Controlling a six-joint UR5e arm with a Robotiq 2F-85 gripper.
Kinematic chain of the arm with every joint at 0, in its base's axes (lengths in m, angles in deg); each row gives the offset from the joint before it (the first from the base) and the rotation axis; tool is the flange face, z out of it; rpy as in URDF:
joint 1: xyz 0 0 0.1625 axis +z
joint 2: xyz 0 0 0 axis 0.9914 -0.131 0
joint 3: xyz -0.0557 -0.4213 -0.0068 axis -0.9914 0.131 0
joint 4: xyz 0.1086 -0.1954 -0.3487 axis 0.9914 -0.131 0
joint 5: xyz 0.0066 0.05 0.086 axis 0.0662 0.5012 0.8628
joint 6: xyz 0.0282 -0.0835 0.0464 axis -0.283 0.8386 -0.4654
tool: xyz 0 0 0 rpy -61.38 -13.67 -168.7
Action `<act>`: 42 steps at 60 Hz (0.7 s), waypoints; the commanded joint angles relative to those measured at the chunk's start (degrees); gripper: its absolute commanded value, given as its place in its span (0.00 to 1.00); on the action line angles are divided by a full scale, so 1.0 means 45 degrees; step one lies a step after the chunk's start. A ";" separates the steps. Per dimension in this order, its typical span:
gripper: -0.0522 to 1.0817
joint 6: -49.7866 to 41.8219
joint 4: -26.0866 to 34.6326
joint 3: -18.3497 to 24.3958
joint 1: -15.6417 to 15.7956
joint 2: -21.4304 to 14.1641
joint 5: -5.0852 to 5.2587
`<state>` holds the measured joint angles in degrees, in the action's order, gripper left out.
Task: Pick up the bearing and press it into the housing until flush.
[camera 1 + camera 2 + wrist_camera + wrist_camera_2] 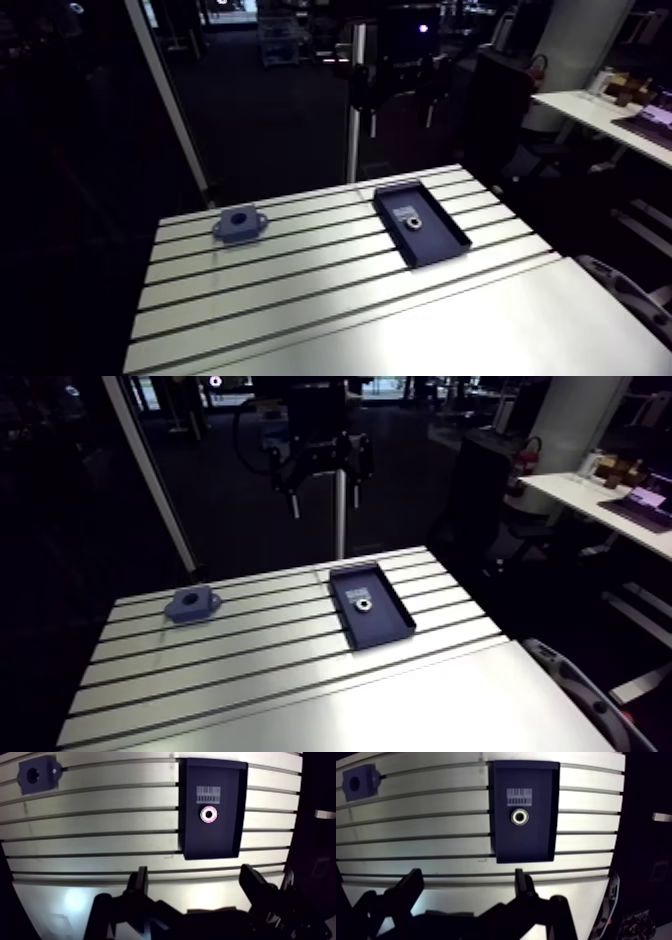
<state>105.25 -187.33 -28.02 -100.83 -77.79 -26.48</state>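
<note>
The bearing (209, 814), a small metal ring, lies flat in a dark rectangular tray (192, 842) just below a barcode label (208, 793). The housing (37, 774), a blue-grey block with a round bore and side ears, sits on the slotted table, far to the side of the tray. My gripper (195, 883) hangs high above the table, short of the tray's near end. It is open, and nothing is between its fingers (139, 883). In the arm view the gripper (322, 471) is well above the table's far edge, with the bearing (362, 605) and the housing (192, 604) below it.
The slotted aluminium table (300, 280) runs wide between housing and tray, and its smooth front part lies towards me. A light upright post (355, 110) stands behind the far edge. The table's right edge is close beside the tray (440, 250).
</note>
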 commanded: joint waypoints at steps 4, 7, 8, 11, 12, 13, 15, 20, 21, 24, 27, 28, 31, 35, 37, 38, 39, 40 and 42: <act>0.05 0.0848 -0.1304 -0.0676 -0.0875 0.0858 0.0010; 0.05 0.0864 -0.1381 -0.0713 -0.0897 0.0913 0.0008; 0.05 0.0867 -0.1443 -0.0736 -0.0917 0.1021 0.0007; 0.05 0.0867 -0.1502 -0.0772 -0.0954 0.1103 0.0007; 0.05 0.0867 -0.1577 -0.0794 -0.0992 0.1149 0.0007; 0.05 0.0867 -0.1577 -0.0794 -0.0992 0.1149 0.0007; 0.05 0.0867 -0.1678 -0.0889 -0.1035 0.1176 0.0007; 0.05 0.0867 -0.1828 -0.0967 -0.1076 0.1193 0.0007; 0.05 0.0867 -0.1942 -0.1023 -0.1077 0.1196 0.0007; 0.05 0.0867 -0.2025 -0.1064 -0.1077 0.1279 0.0007; 0.05 0.0851 -0.2113 -0.1143 -0.1077 0.1348 0.0024; 0.05 0.0848 -0.2150 -0.1165 -0.1077 0.1352 0.0026; 0.05 0.0848 -0.2206 -0.1202 -0.1077 0.1385 0.0027; 0.06 0.0848 -0.2491 -0.1357 -0.1094 0.1391 0.0027; 0.06 0.0848 -0.2589 -0.1430 -0.1113 0.1408 0.0027; 0.06 0.0848 -0.2589 -0.1430 -0.1113 0.1408 0.0027; 0.06 0.0865 -0.2653 -0.1457 -0.1182 0.1444 0.0027; 0.06 0.0865 -0.2653 -0.1457 -0.1182 0.1444 0.0027; 0.06 0.0850 -0.2713 -0.1495 -0.1226 0.1482 0.0027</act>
<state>109.06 -197.46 -33.52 -105.70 -71.76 -26.39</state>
